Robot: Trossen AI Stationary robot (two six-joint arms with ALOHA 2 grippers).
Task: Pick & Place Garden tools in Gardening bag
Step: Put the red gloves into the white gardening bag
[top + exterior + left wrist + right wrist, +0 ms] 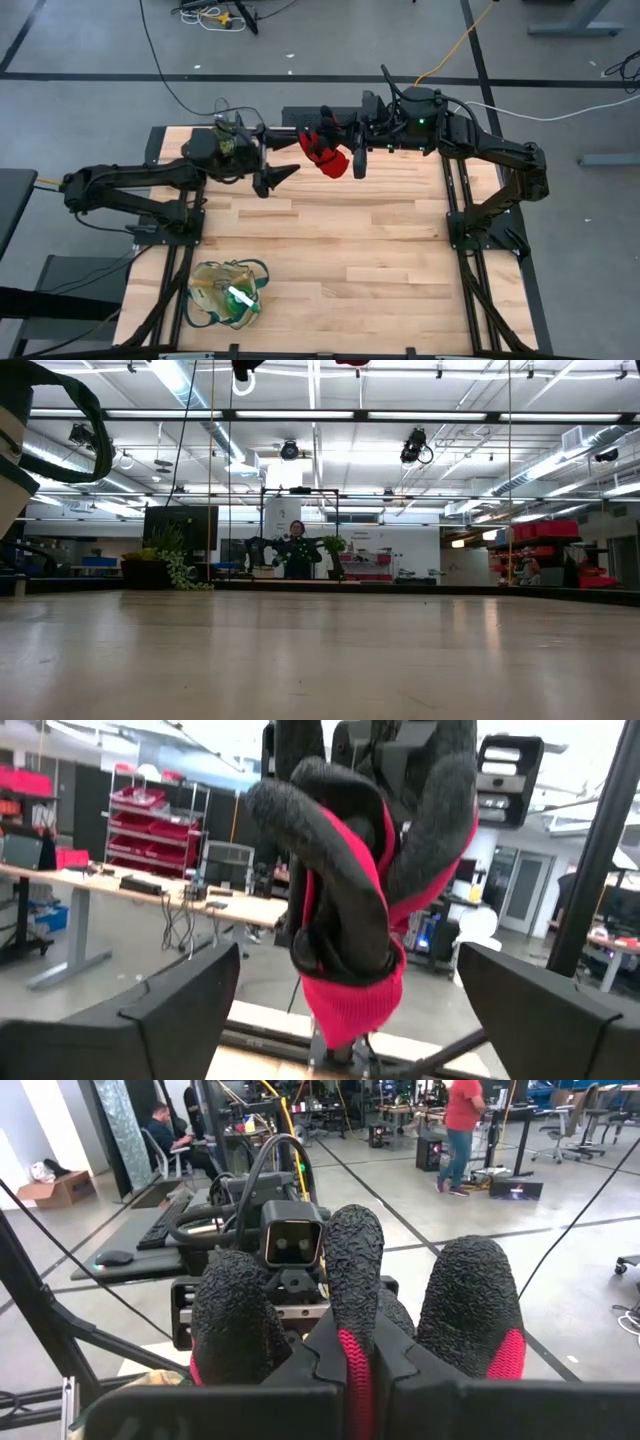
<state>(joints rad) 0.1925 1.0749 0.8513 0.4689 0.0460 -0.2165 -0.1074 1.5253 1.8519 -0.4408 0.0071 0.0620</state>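
Note:
The black-and-red glove bundle (pixel 325 152) hangs high over the table's far middle, held in my shut right gripper (pixel 347 140). My left gripper (pixel 290 153) faces it from the table's left, open. Its two fingers (pixel 170 1010) stand wide on either side of the bundle (pixel 350 920) and do not touch it. The beige gardening bag with green trim (pixel 228 295) rests on the table near the front left. A translucent green item with a white part (pixel 240 298) and other tools lie inside the bag. The bag's green handle shows close up in the low view (pixel 70 420). My right gripper pinches the glove bundle between its two fingers at a red-edged fold in the bundle's middle (pixel 352 1350). It comes level from the table's right. The black glove fingers (pixel 470 1300) stick out past my fingertips toward the left arm. The bundle is lifted clear of the table.
Bare wooden tabletop (pixel 350 250) lies between the arms and the bag. Black frame rails (pixel 455 230) run along the table's left and right sides. People and benches show in the room beyond the table.

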